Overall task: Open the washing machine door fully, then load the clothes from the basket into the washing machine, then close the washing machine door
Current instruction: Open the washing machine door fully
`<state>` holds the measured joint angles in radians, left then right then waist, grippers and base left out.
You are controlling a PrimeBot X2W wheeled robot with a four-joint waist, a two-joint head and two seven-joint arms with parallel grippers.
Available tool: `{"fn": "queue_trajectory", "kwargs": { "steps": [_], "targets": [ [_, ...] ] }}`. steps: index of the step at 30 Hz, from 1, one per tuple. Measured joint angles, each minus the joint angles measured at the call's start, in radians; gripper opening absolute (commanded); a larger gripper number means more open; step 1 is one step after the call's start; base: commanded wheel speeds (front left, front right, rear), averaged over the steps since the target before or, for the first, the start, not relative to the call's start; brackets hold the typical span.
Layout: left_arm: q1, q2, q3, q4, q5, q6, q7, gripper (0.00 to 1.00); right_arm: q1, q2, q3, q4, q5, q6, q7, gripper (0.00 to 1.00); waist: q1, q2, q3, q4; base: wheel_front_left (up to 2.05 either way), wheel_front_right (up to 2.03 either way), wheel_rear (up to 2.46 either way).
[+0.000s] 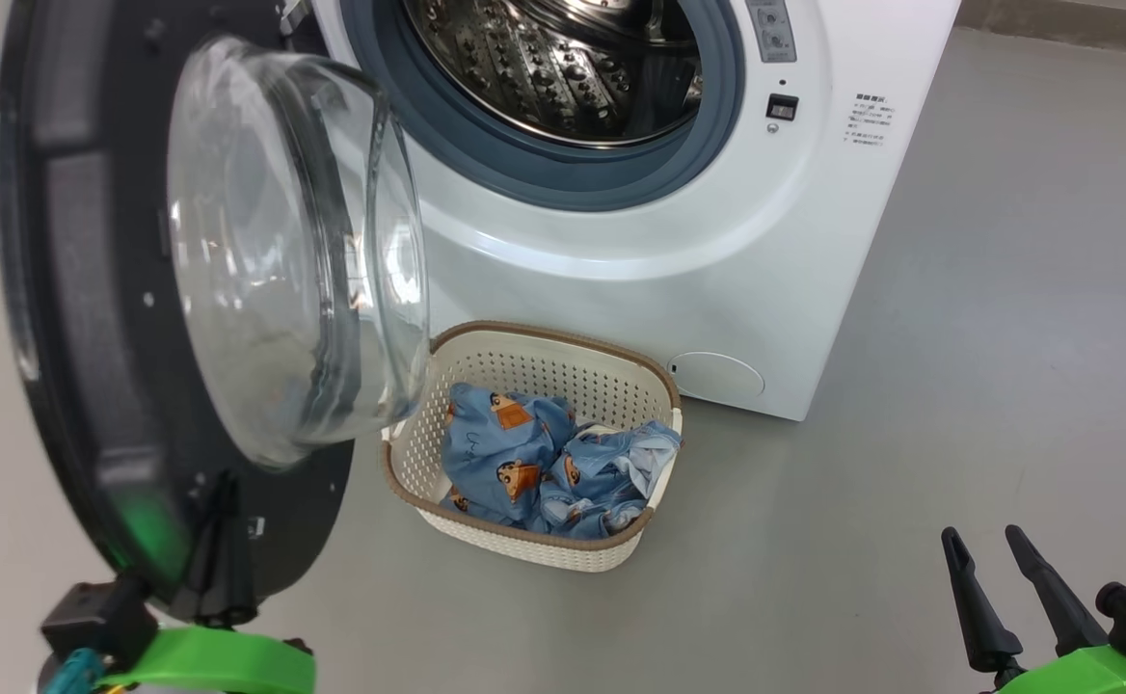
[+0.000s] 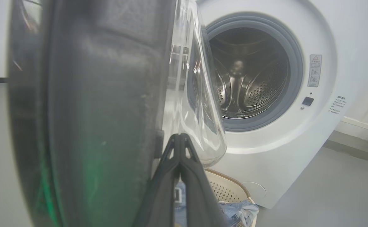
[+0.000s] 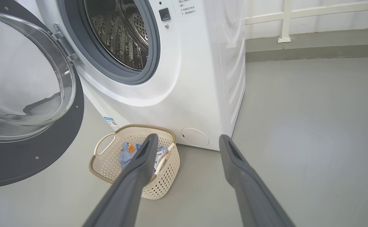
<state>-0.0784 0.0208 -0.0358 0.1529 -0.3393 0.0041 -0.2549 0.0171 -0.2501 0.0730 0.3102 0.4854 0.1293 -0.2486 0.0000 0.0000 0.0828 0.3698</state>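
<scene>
While my left gripper (image 1: 226, 487) is pressed together by the glossy black door (image 1: 71, 289), right gripper (image 1: 982, 532) is spread. Crumpled clothes (image 1: 515, 453) in perforated basket (image 1: 524, 371).

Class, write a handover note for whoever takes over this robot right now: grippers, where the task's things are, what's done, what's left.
Left gripper: shut, empty, tips by the lower part of the washing machine door.
Right gripper: open, empty, low at the right.
Door swung wide open; the drum shows no laundry.
Clothes in the basket, on the floor in front of the washing machine.
Done: door opened. Left: load clothes, close door.
</scene>
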Motion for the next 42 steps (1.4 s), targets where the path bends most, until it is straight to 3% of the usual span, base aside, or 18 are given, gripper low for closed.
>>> {"fn": "queue_trajectory", "kwargs": {
  "steps": [18,42],
  "targets": [
    [-0.055,0.021,0.227,0.11,0.06,-0.032,0.001,0.0,0.001,-0.001,0.0,0.0,0.0,0.0,0.0,1.0,0.0,0.0,0.01,-0.001,0.0,0.0,0.0],
    [-0.281,0.071,0.48,0.333,0.135,-0.076,0.0,0.0,-0.005,-0.031,-0.002,-0.012,0.0,0.0,0.0,1.0,0.0,0.0,0.08,-0.014,0.0,0.0,0.0]
  ]
}}
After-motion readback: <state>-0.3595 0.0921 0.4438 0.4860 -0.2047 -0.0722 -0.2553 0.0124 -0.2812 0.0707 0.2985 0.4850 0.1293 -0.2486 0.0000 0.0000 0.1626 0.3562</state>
